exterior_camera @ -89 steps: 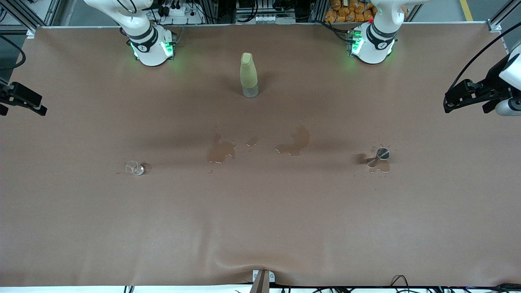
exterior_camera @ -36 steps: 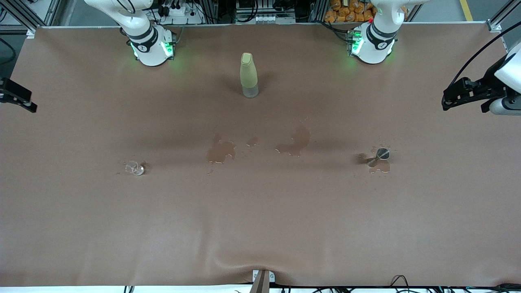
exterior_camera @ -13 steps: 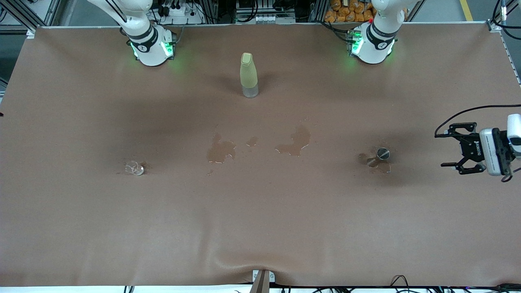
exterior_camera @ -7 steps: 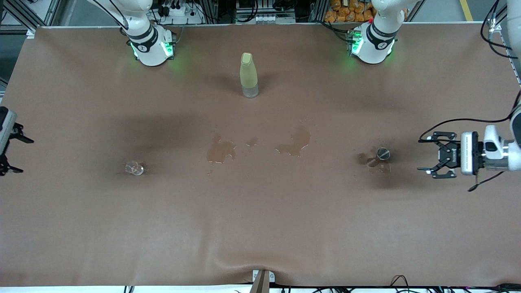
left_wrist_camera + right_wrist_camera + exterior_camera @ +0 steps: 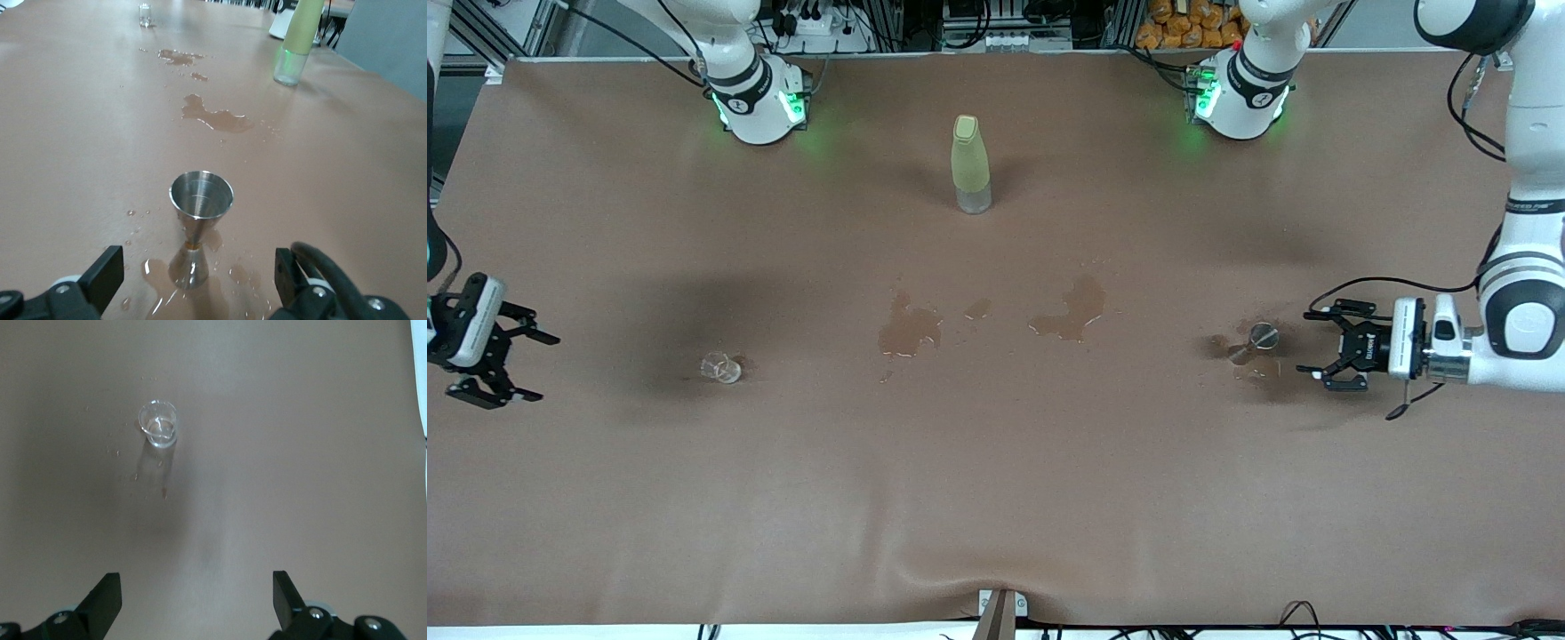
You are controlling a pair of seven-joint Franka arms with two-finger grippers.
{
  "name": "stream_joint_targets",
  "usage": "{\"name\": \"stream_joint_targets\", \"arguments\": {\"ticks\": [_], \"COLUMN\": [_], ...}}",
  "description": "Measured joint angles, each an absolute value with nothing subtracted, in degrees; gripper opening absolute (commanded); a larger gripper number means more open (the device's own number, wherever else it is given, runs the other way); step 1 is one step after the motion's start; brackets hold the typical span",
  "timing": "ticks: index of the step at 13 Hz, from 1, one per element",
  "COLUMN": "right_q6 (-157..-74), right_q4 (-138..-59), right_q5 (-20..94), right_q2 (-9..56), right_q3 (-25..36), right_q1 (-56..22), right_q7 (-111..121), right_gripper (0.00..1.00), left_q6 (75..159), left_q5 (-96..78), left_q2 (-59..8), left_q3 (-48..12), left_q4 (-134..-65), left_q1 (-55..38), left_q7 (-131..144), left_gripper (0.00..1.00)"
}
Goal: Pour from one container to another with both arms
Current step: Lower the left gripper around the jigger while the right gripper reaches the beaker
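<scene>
The steel jigger [image 5: 1253, 342] stands upright on the tabletop [image 5: 996, 498] toward the left arm's end, in a small puddle of its own, mouth up where a sideways grab can reach its waist. The left pincer [image 5: 1327, 346] is still moving in toward it, above the table and tilted downward, its jaws spread wide and empty; in the left wrist view the jigger [image 5: 199, 220] lines up between the two fingertips [image 5: 103, 275], which looks to me like the set-up for a grasp.

Toward the right arm's end stands a small clear glass [image 5: 723, 366], also upright, presumably the receiving vessel. The right pincer [image 5: 511, 353] is near it but well apart, wide open and holding nothing, pointed at the glass [image 5: 159, 423].

Between the two vessels lie brown spills [image 5: 996, 320]. Farther from the front camera stands a yellow-green bottle [image 5: 970, 164], untouched.
</scene>
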State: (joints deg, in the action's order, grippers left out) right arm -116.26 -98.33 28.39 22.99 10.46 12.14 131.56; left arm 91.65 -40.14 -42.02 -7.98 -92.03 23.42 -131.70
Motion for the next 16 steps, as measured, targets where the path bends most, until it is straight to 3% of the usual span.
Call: {"name": "stream_joint_targets", "arguments": {"ticks": [3, 6, 14, 16], "right_q6": [-115.3, -109.3, -95.3, -93.6], "right_q4": [-100.9, -102.7, -102.7, -102.7], "right_q5": [39.4, 48.6, 60.6, 62.8], "right_q2": [26.0, 29.8, 37.6, 38.8], "right_q3": [12.7, 15.0, 16.8, 16.8], "right_q1": [12.3, 12.4, 14.2, 14.9], "right_q7": [143.2, 152.2, 157.2, 158.2], "right_gripper": [1.00, 1.00, 1.00, 1.00], "left_q6": [91.6, 91.6, 92.3, 92.3], "left_q5": [-41.7, -43.3, -45.4, -45.6], "left_q2": [-44.3, -46.6, -50.3, -50.4], "left_q3": [-8.2, -8.4, -8.7, -8.7], "left_q4": [-92.7, -93.0, -93.0, -93.0], "left_q1": [23.3, 23.1, 22.8, 22.8], "left_q7": [-134.2, -137.8, -141.2, -141.3], "left_gripper": [1.00, 1.00, 1.00, 0.91]}}
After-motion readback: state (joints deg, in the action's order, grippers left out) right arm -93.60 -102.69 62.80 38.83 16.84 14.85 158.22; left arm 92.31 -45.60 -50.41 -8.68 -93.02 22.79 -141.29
